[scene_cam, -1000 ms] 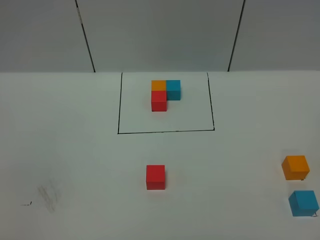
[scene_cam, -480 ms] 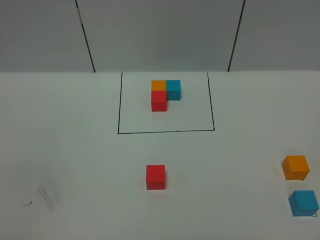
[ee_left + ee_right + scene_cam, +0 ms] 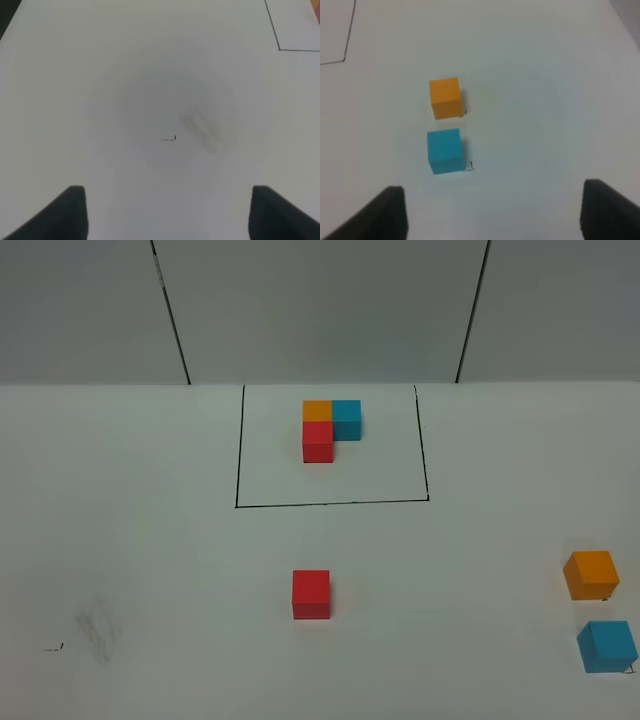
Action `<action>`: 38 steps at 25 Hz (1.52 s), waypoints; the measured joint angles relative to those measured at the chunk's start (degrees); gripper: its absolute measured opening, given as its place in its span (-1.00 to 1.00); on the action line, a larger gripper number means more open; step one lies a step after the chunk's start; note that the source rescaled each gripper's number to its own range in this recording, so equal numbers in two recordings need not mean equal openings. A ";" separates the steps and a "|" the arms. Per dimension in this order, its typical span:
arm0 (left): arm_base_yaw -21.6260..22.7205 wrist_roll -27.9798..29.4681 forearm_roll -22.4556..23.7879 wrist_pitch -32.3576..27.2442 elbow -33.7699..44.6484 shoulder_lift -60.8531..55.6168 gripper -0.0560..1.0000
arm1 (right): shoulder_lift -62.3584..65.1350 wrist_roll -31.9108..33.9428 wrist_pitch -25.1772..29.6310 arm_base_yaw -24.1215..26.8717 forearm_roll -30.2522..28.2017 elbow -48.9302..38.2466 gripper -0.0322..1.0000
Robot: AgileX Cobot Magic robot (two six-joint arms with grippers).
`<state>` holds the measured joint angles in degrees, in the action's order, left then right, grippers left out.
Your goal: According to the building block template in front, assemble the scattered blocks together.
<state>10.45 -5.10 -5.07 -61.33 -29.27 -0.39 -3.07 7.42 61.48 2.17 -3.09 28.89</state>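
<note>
My right pincer [image 3: 492, 189], open and empty, faces the blue cube [image 3: 444, 150] just ahead, the orange cube [image 3: 445, 97] beyond it, both on the table's [image 3: 150, 540] right, nearer it than my left pincer [image 3: 167, 192].

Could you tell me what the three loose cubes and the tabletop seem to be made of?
The red cube, orange cube and blue cube: flat matte colour, crisp edges, no glare; perhaps painted wood or plastic. The tabletop: smooth matte white, smudged; possibly laminate.
</note>
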 joint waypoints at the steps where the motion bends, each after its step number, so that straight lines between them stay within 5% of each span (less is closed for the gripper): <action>1: 0.00 0.00 0.00 0.00 0.00 0.00 0.26 | 0.00 0.23 0.00 0.00 0.00 0.00 0.02; 27: 0.00 -0.13 0.00 0.00 0.00 0.00 0.26 | -11.54 -2.81 0.23 0.00 0.04 0.05 0.02; 38: 0.00 -0.13 0.00 0.00 0.00 0.00 0.26 | -20.55 -5.37 -1.80 0.00 4.91 5.39 0.02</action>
<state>10.45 -5.22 -5.07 -61.33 -29.27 -0.39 -23.61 2.06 59.68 2.17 1.82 34.29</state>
